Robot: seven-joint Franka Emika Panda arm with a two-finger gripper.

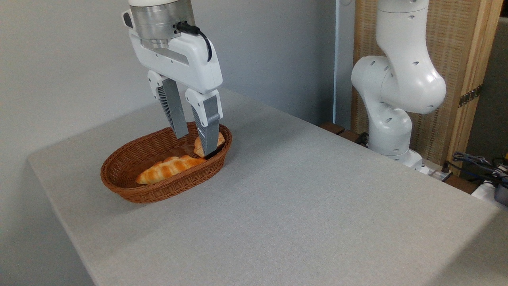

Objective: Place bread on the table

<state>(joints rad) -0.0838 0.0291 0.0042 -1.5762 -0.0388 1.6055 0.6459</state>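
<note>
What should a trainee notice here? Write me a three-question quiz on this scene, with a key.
1. True or false: the long braided golden loaf lies on the light-grey fabric-topped table.
2. Which stands nearest the tips of the white robot hand? A) the small round orange bun B) the long loaf C) the bare table
3. Fill in: both breads lie inside the brown oval wicker ____.

Key:
1. False; it lies in the basket.
2. A; the open fingers reach down at the basket's far end, one in front of the bun.
3. basket
</note>
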